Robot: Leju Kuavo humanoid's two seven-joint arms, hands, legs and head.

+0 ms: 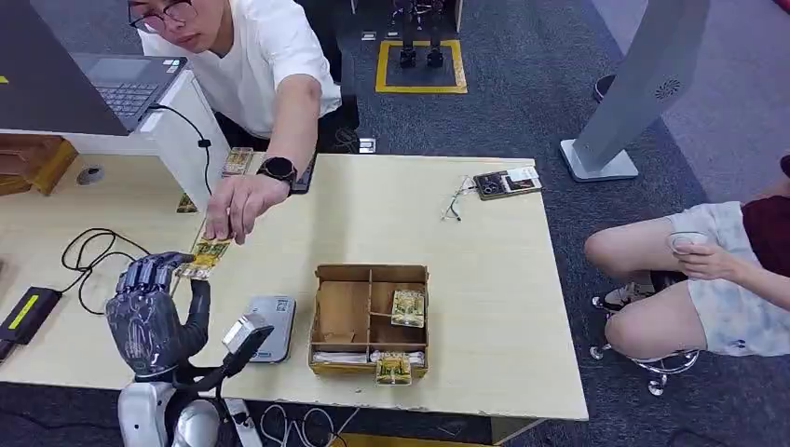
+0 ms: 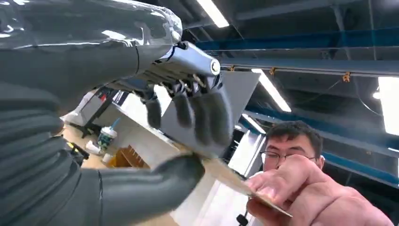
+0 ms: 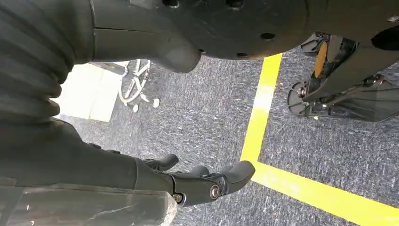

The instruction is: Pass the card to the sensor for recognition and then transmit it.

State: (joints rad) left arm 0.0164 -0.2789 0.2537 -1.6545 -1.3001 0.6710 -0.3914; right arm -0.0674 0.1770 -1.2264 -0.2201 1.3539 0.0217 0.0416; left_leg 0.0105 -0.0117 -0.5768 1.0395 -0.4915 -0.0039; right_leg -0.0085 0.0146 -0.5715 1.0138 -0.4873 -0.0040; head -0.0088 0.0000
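Yellow card (image 1: 207,254) is pinched by the left hand (image 1: 154,312) near the table's (image 1: 484,279) left edge; a person's hand (image 1: 238,205) grips its far end. Right hand (image 3: 197,181) hangs with fingers loosely spread, holding nothing.

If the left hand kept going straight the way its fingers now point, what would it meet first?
Most likely the person's hand. The left hand pinches the card, and the person's fingers grip the card's far end, directly ahead; depth is hard to judge.

Bright, even overhead strip lighting, soft table (image 1: 447,233) shadows, glaring ceiling lamps (image 2: 214,12), blurred close fingers (image 2: 207,117).
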